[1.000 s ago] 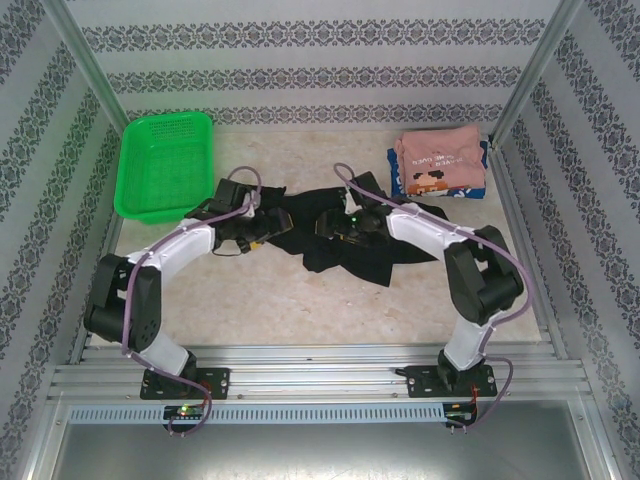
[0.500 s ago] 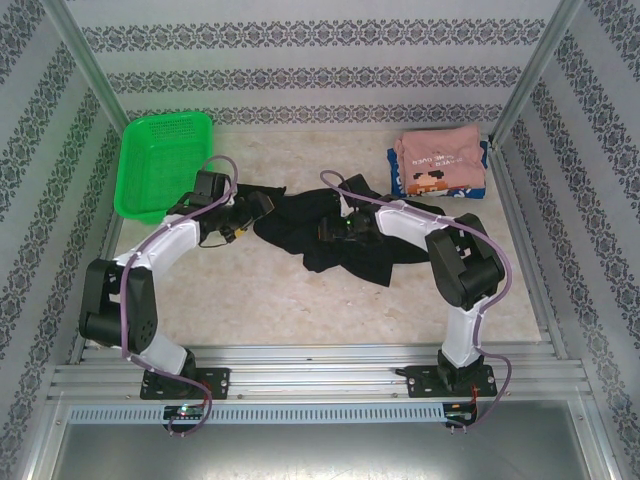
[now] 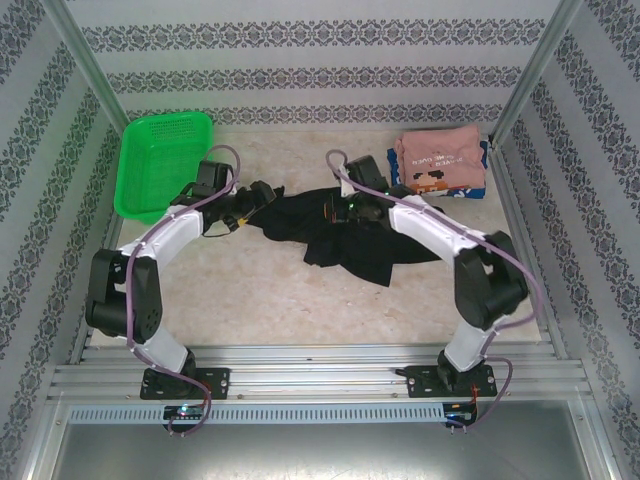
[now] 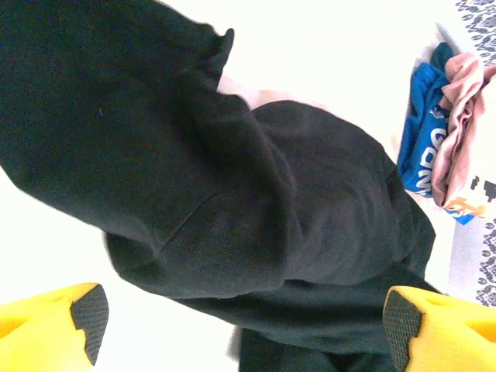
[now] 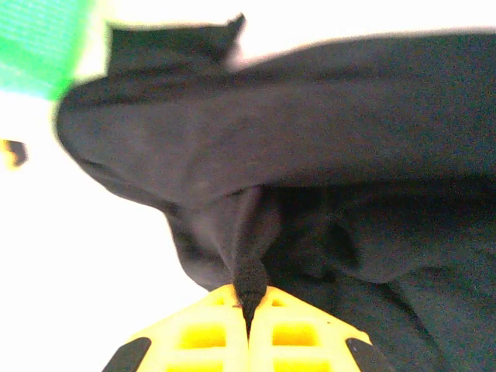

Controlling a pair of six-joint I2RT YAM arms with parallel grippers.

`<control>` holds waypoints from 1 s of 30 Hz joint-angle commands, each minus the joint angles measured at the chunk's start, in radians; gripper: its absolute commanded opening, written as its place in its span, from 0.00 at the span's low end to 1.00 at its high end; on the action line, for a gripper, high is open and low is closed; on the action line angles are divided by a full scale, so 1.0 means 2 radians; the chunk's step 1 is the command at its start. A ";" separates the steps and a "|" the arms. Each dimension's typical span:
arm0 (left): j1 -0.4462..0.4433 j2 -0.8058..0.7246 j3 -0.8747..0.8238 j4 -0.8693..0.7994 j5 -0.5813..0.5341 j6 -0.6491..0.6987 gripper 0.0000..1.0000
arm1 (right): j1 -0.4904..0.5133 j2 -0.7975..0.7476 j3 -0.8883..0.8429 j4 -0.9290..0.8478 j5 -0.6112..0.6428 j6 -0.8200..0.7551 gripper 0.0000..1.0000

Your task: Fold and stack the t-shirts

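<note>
Left of left pincer (image 4: 246, 322): green basket (image 3: 165, 165). Left pincer wide open, empty, over edge of black shirt (image 3: 345, 250). Right pincer (image 5: 249, 298) clamped shut on black fold. Right of it: pink shirt (image 3: 436, 150) atop blue shirt (image 3: 440, 184). Likely step: spreading black shirt. Next: close left pincer on cloth, pull apart.

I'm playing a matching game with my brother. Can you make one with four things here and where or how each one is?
Things:
1 black t-shirt
2 pink t-shirt
3 green basket
4 left gripper

Place or state:
A wide open
B far-left corner
C lying on the blue t-shirt
D crumpled in the middle

Pairs: 1-D, 2-C, 3-B, 4-A
</note>
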 commanded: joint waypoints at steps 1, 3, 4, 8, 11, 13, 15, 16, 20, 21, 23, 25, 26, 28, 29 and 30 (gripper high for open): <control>0.005 -0.031 0.012 -0.025 -0.014 0.024 0.93 | 0.007 -0.049 0.026 -0.010 -0.050 0.000 0.00; 0.007 -0.040 0.013 -0.029 -0.016 0.025 0.93 | 0.007 -0.058 0.034 -0.015 -0.078 0.015 0.00; 0.008 -0.044 0.014 -0.031 -0.018 0.025 0.93 | 0.008 -0.059 0.039 -0.017 -0.095 0.026 0.00; 0.015 -0.067 0.016 -0.043 -0.021 0.027 0.93 | 0.027 -0.053 0.058 -0.008 -0.150 0.072 0.01; 0.019 -0.092 0.021 -0.060 -0.024 0.035 0.94 | 0.050 -0.040 0.088 -0.002 -0.173 0.092 0.02; 0.022 -0.114 0.024 -0.075 -0.029 0.043 0.94 | 0.058 -0.036 0.107 0.000 -0.168 0.102 0.01; 0.024 -0.136 0.024 -0.088 -0.034 0.049 0.95 | 0.057 -0.036 0.122 0.011 -0.167 0.117 0.02; 0.024 -0.148 0.022 -0.090 -0.033 0.050 0.95 | 0.056 -0.037 0.129 0.013 -0.166 0.121 0.02; 0.023 -0.194 -0.020 -0.039 0.013 0.042 0.96 | 0.043 -0.035 0.152 0.007 -0.166 0.128 0.04; 0.023 -0.207 -0.040 -0.027 0.021 0.036 0.97 | 0.038 -0.030 0.154 -0.001 -0.164 0.128 0.04; 0.023 -0.227 -0.070 -0.022 0.024 0.033 0.97 | 0.031 -0.020 0.150 -0.007 -0.160 0.131 0.04; 0.023 -0.246 -0.095 -0.024 0.026 0.039 0.97 | 0.027 0.000 0.151 -0.014 -0.160 0.137 0.05; 0.022 -0.253 -0.103 -0.025 0.028 0.042 0.97 | 0.026 0.010 0.150 -0.014 -0.159 0.140 0.05; 0.017 -0.268 -0.122 -0.020 0.034 0.046 0.97 | 0.027 0.037 0.152 -0.003 -0.168 0.153 0.06; 0.013 -0.273 -0.130 -0.017 0.036 0.047 0.97 | 0.028 0.051 0.159 0.000 -0.173 0.158 0.06; 0.004 -0.275 -0.139 -0.013 0.039 0.047 0.97 | 0.031 0.070 0.171 0.006 -0.179 0.163 0.07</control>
